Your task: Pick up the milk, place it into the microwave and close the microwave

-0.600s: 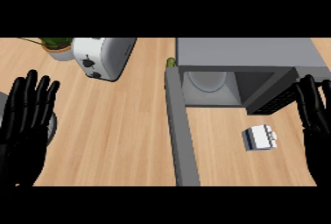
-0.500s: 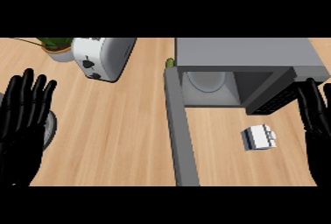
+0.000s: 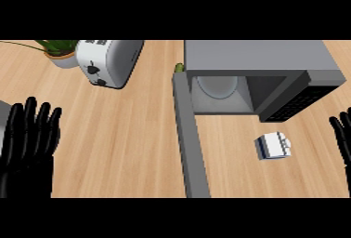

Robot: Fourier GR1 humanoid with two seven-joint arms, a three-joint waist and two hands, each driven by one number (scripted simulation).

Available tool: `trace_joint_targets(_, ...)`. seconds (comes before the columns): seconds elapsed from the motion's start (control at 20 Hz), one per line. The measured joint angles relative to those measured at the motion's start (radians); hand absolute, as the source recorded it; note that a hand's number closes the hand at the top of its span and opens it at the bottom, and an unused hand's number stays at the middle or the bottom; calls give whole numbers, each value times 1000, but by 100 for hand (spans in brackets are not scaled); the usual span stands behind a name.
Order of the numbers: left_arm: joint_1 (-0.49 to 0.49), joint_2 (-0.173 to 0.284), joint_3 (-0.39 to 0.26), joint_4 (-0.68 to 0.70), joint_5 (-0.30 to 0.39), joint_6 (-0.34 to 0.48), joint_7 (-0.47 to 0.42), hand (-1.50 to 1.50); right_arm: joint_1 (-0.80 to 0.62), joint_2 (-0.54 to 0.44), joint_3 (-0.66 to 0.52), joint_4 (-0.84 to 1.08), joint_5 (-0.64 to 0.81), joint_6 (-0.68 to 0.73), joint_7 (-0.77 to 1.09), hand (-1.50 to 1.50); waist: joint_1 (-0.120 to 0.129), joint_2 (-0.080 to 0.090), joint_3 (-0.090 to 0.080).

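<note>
- While the microwave (image 3: 260, 58) stands at the far side of the wooden counter (image 3: 130, 139) with its cavity exposed, its door (image 3: 190, 139) swings out toward the near edge and shows as a long grey strip running down the middle of the view.
- Inside the cavity a pale round turntable (image 3: 218, 86) is visible; the dark control panel (image 3: 295, 102) sits at the cavity's right.
- The milk (image 3: 274, 146), a small white carton lying on the counter, rests in front of the microwave, to the right of the open door and just below the control panel; nothing touches it.
- The left hand (image 3: 29, 139) shows at the view's left edge, black fingers straight and slightly spread, pointing away from the robot, holding nothing; it is well apart from the milk, with the door between them.
- The right hand (image 3: 343, 139) barely enters at the right edge; only a few straight fingertips show, empty, near the milk but not touching it.
- A white toaster (image 3: 108, 62) lies at the far left of the counter, with a potted plant (image 3: 60, 52) just beside it at the far corner.
- A small green object (image 3: 179, 68) peeks out at the door's hinge end; I cannot tell what it is.
</note>
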Motion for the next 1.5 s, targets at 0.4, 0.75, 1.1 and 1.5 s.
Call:
trace_joint_targets(0.4, 212, -12, -77, -33, 40, -19, -144, -150, 106, 28, -26, 51, -7, 56, -78, -150, 3, 0, 0)
trace_joint_targets(0.75, 326, -5, -119, 8, 53, -54, -274, -150, 114, 57, -38, 186, 21, 79, -173, -150, 5, 0, 0)
trace_joint_targets(1.1, 437, 6, -151, -7, 58, -83, -361, -150, 49, 74, -55, 390, 57, 72, -280, -150, 9, 0, 0)
trace_joint_targets(1.5, 519, 18, -179, -15, 59, -105, -436, -150, -46, 81, -122, 643, 104, -10, -422, -150, 10, 1, 1)
